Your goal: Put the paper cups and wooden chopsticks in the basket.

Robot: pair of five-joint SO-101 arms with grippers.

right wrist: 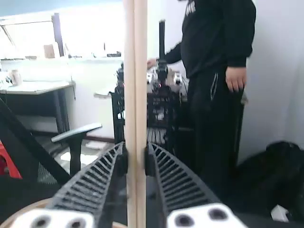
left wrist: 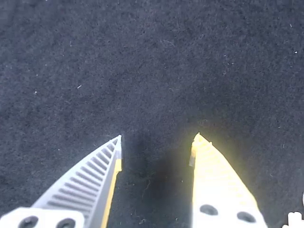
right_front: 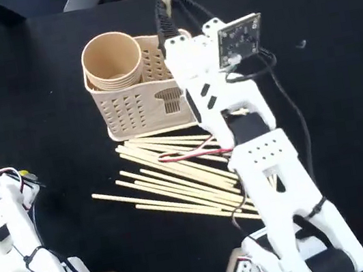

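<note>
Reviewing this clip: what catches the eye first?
The right hand is shut on two upright chopsticks over the basket, which holds stacked paper cups at one end. A loose pile of chopsticks lies on the black table before the basket, partly under that arm.

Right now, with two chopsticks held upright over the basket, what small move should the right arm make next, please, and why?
I would probably lower them straight down into the free side of the basket. The right arm's jaws are shut on two upright chopsticks above the basket, and the paper cups fill the other side.
</note>
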